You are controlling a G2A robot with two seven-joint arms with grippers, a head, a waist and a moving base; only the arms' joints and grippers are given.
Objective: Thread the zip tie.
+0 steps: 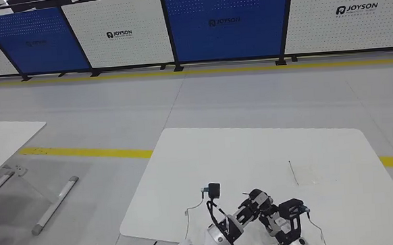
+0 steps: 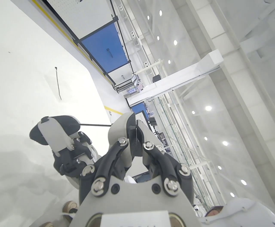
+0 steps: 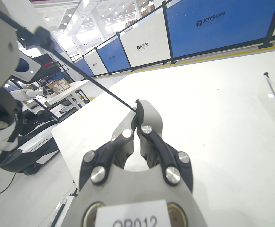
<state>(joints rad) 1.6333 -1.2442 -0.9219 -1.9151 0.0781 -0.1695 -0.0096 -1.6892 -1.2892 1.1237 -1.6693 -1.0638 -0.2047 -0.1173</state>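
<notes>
The zip tie (image 3: 90, 77) is being pinched by left pincer (image 2: 136, 129) and right pincer (image 3: 136, 114) at the worktop's (image 1: 252, 153) 6 o'clock, threading apparently being completed.

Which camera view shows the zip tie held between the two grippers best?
The right wrist view: the zip tie runs long and plain from its head to the right gripper, shut on its end. The left wrist view shows a short stretch reaching the left gripper; in the top view it is too small to tell.

White table (image 1: 253, 159); second table (image 1: 1, 138) at left; blue-white partition panels (image 1: 227, 19) behind; yellow floor line (image 1: 83, 152).
</notes>
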